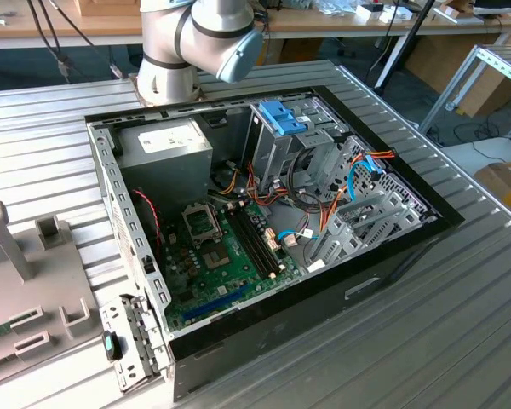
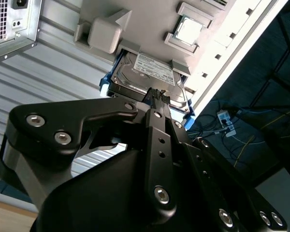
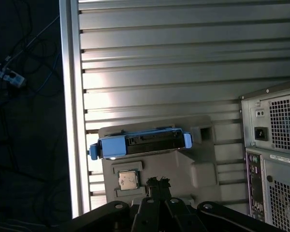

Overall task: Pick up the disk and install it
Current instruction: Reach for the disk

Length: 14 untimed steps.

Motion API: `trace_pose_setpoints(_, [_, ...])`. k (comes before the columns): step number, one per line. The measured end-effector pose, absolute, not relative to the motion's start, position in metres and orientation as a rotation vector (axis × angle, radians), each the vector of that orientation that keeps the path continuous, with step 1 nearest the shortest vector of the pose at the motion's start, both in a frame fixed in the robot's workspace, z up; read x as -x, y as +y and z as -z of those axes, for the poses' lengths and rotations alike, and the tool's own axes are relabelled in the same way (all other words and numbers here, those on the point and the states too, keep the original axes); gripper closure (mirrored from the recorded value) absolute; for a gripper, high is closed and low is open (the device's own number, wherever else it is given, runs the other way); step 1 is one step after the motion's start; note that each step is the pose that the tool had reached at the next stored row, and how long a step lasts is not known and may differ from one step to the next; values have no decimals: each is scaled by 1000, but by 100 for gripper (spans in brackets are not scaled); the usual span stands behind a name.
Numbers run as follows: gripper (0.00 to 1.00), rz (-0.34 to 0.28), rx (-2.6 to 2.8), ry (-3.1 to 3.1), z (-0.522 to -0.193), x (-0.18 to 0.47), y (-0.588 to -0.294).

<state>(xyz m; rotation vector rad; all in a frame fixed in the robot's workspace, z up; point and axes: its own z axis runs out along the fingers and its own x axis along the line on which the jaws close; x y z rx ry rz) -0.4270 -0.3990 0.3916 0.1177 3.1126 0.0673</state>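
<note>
The disk (image 2: 146, 73) is a grey-metal hard drive with a white label and a light-blue rail frame. It rests in a slot of a grey plastic fixture (image 2: 150, 19) on the ribbed metal table. In the first wrist view the disk (image 3: 140, 143) shows edge-on with its blue frame. My gripper (image 2: 157, 94) hangs a little way off the disk's near edge, fingers pressed together with nothing between them. The gripper (image 3: 157, 182) tips also appear in the first wrist view, short of the disk.
The open computer case (image 1: 392, 256) lies on the table, with a drive cage topped by a blue clip (image 1: 281, 115) and a power supply (image 1: 166, 141). A square chip (image 3: 128, 180) sits on the fixture beside the disk. The case's rear panel (image 3: 273, 159) is close by, and the table edge (image 3: 70, 96) runs past the fixture.
</note>
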Motion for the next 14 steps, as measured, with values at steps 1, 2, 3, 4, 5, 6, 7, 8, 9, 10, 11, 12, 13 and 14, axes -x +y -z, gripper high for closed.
trace_pose_setpoints(1, [89, -67, -118, 3112, -392, 427, -399])
trace_pose_setpoints(2, [89, -67, -118, 3112, -392, 427, -399])
trace_pose_setpoints(3, [89, -67, -118, 3113, -392, 427, -399])
trace_pose_setpoints(4, [89, -67, -118, 3112, -392, 427, -398])
trace_pose_setpoints(5, [89, -67, -118, 3112, -392, 427, -398])
trace_pose_setpoints(6, [89, -67, -118, 3112, -392, 427, -398])
trace_pose_setpoints(7, [89, -67, -118, 3112, -392, 427, -398])
trace_pose_setpoints(8, [89, -67, -118, 3112, -392, 427, -398])
trace_pose_setpoints(9, [89, -67, -118, 3112, -392, 427, -398])
trace_pose_setpoints(10, [89, -67, -118, 3113, -392, 427, -398])
trace_pose_setpoints(11, [89, -67, -118, 3112, -391, 427, -398])
trace_pose_setpoints(12, [89, -67, -118, 3113, -391, 427, -398])
trace_pose_setpoints(13, [89, -67, -118, 3113, -391, 427, -398])
trace_pose_setpoints(14, [89, -67, -118, 3113, -391, 427, -398])
